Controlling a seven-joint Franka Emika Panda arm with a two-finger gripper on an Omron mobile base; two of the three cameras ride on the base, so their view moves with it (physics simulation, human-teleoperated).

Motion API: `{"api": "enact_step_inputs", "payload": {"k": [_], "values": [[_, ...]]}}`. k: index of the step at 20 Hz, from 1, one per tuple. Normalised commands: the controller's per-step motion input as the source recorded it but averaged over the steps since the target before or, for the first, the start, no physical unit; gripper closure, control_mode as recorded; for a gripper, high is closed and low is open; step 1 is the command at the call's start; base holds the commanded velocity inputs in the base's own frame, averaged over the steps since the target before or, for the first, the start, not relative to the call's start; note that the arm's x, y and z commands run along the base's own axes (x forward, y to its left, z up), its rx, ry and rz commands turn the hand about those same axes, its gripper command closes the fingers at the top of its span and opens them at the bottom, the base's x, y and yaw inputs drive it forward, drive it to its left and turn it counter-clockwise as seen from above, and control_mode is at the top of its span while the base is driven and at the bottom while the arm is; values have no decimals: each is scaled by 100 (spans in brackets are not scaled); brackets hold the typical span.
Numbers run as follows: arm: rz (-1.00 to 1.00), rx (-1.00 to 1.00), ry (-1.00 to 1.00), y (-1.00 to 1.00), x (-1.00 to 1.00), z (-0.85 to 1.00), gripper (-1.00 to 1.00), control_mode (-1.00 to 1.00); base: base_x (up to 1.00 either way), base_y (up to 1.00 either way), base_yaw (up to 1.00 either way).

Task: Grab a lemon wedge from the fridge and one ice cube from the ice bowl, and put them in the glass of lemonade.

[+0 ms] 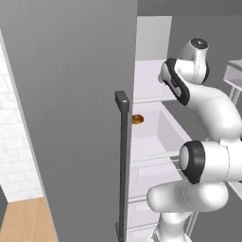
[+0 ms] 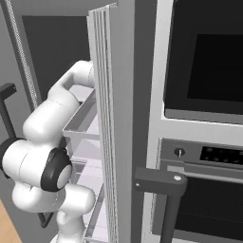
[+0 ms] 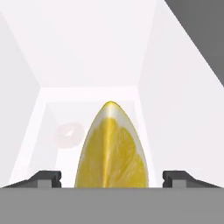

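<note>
Where the two dark fingers [image 3: 46,178] rise wide apart with clear gaps on either side, the lemon wedge [image 3: 112,148] stands centred between them untouched, on a white shelf inside the fridge [image 1: 71,94], a faint pale ring [image 3: 68,134] beyond it

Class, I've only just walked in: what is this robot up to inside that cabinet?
The white arm reaches into the open fridge. In the hand view, the gripper has its jaws open on either side of the lemon wedge, which sits between the fingertips on a white shelf. No grip shows yet. An orange-brown round item lies on a shelf.
</note>
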Motion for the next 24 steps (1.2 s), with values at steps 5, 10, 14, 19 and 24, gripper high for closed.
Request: {"api": "enact_step_inputs", "payload": {"k": [5, 10, 14, 19, 24], "values": [[0, 0, 0, 0, 0, -5, 100, -100, 0, 0, 0], [1, 0, 1, 4, -36, 0, 100, -100, 0, 0, 0], [0, 0, 0, 38, -100, 0, 100, -100, 0, 0, 0], [0, 0, 1, 45, -100, 0, 100, -100, 0, 0, 0], [1, 0, 1, 6, -100, 0, 100, -100, 0, 0, 0]]}}
